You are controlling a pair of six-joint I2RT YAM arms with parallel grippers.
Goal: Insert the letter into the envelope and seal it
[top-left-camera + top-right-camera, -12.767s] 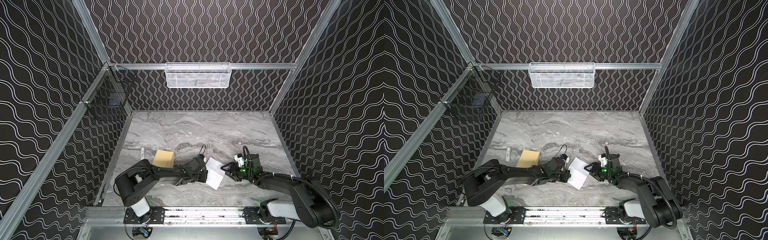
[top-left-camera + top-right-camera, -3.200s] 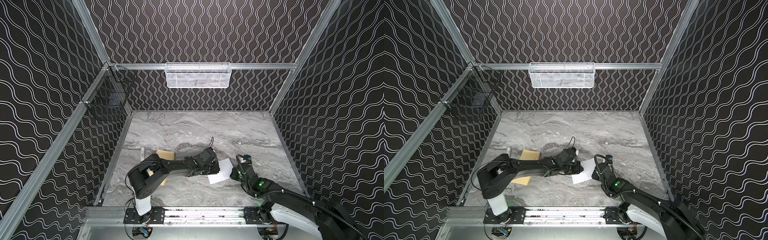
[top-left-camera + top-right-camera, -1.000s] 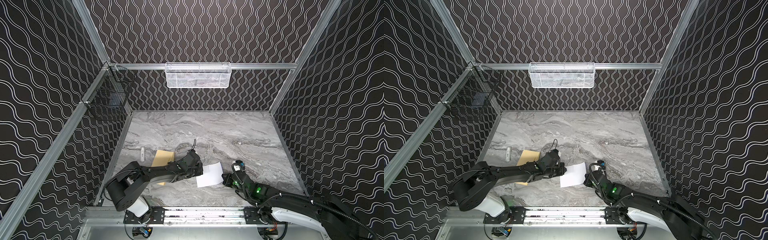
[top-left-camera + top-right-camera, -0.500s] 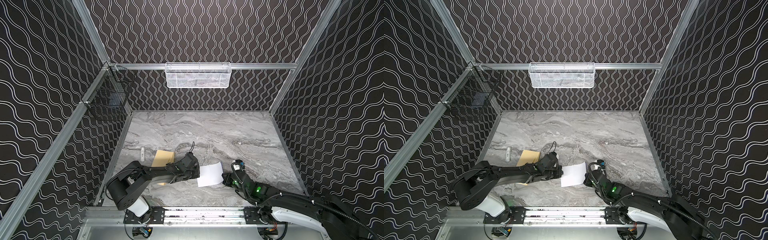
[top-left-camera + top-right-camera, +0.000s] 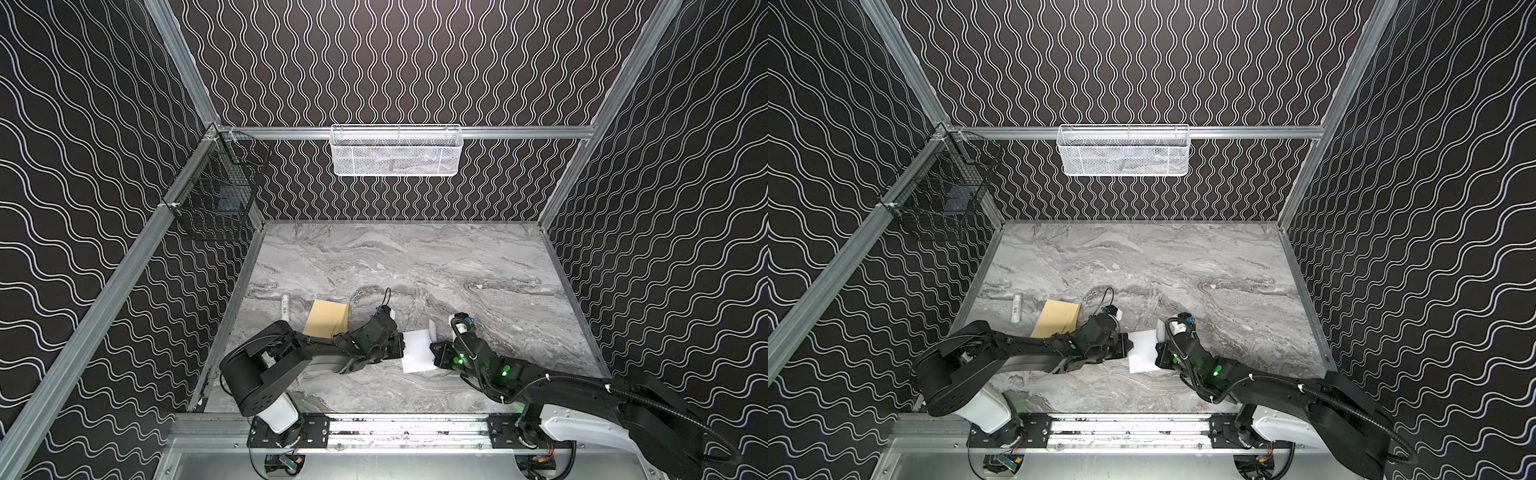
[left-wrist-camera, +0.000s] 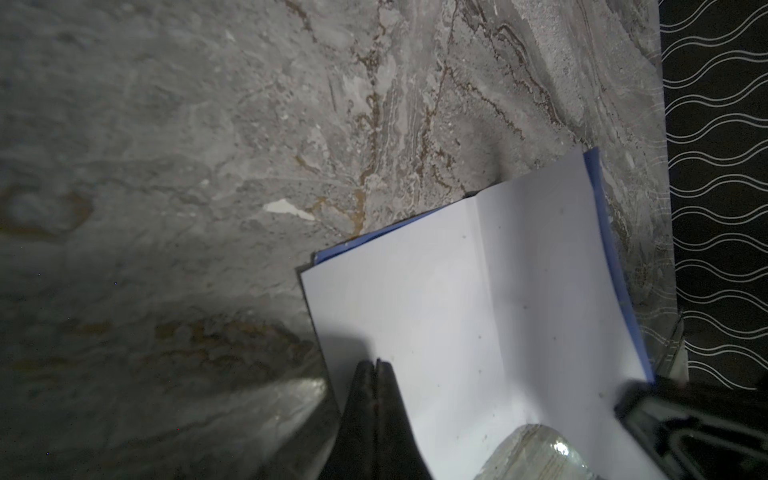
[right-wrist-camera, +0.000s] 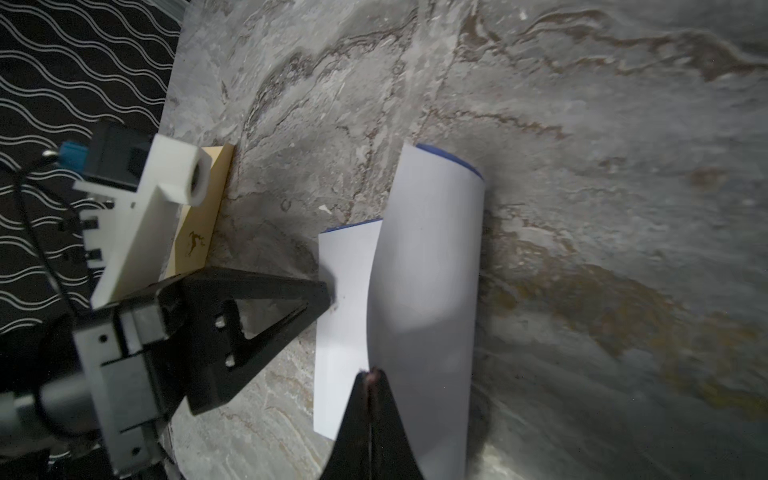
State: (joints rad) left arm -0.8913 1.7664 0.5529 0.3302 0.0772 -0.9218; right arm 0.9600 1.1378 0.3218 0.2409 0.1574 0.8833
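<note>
- Right gripper [image 7: 370, 374]: jaws pressed together on the free edge of the letter [image 5: 417, 351], whose flap it holds lifted and curled over the rest of the sheet. We read this as a pinch on the paper.
- Left gripper [image 6: 376, 365]: jaws closed, tips on the opposite edge of the letter. We cannot tell whether paper sits between them or they only pin it down.
- The letter lies white side up on the table [image 5: 415, 266] between the two grippers, with blue showing along its rims and one crease visible.
- Step in hand, as we judge it: folding the letter to fit. To do it well, we hold the lower layer fixed with the left tips, carry the flap across low and slow, match the edges, then press the fold flat.
- Risk: pulling too hard drags the whole sheet or skews the crease.
- The envelope [image 5: 326, 318] lies flat beyond the left arm, apart from the letter; we cannot see its opening.
- A white tube [image 5: 285, 305] lies just beside the envelope.
</note>
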